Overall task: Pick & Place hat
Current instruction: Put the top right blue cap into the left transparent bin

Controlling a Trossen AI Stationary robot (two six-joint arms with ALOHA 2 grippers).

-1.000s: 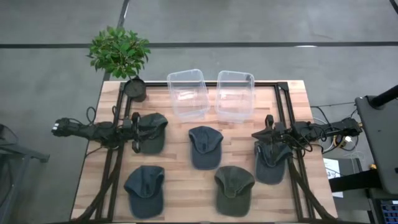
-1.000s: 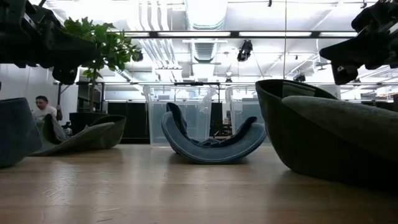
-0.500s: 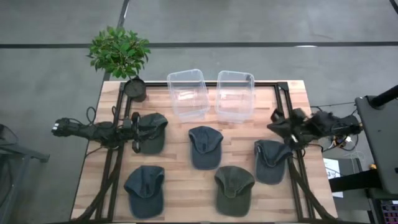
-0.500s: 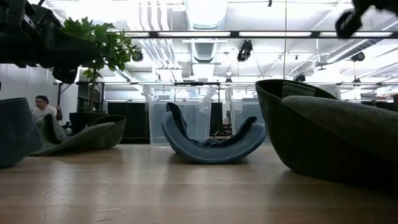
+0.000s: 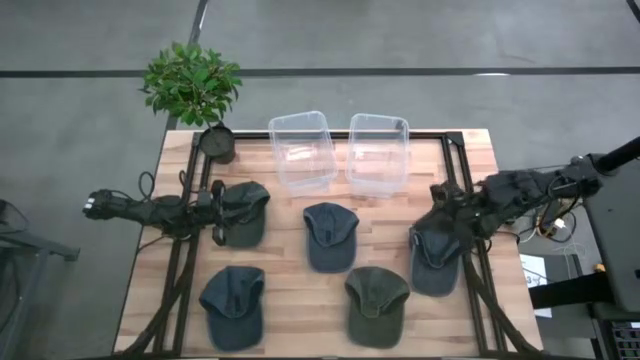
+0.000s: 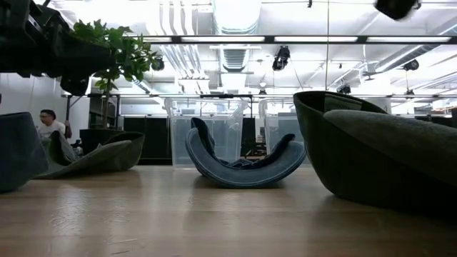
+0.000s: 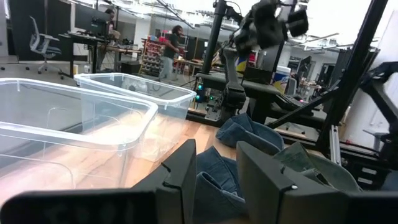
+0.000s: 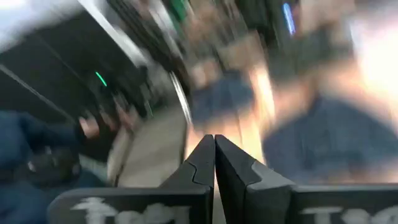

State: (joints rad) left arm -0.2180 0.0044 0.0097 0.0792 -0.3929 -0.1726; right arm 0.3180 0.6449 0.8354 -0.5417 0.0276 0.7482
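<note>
Hovering over the far end of the rightmost hat, the right tool is sitting above that cap's edge nearest the bins, w/ its arm reaching in from the counter's right side. In the right wrist view the fingers are pressed together, tips touching, nothing between them, so it's carrying nothing; the view past them is too smeared to read.

That hat is lying on the counter's right edge, long axis running from the bin side toward the near edge, so most of the cap is lying on the near side of the tool. My guess: the tool needs to spread before dropping onto it.

The two clear bins are sitting side by side at the far edge; the right bin is lying just inward of the tool and is the nearer one.

The left tool is waiting over the far-left hat, fingers a narrow gap apart, nothing between them. Right arm is clearly the nearer for the rightmost hat.
</note>
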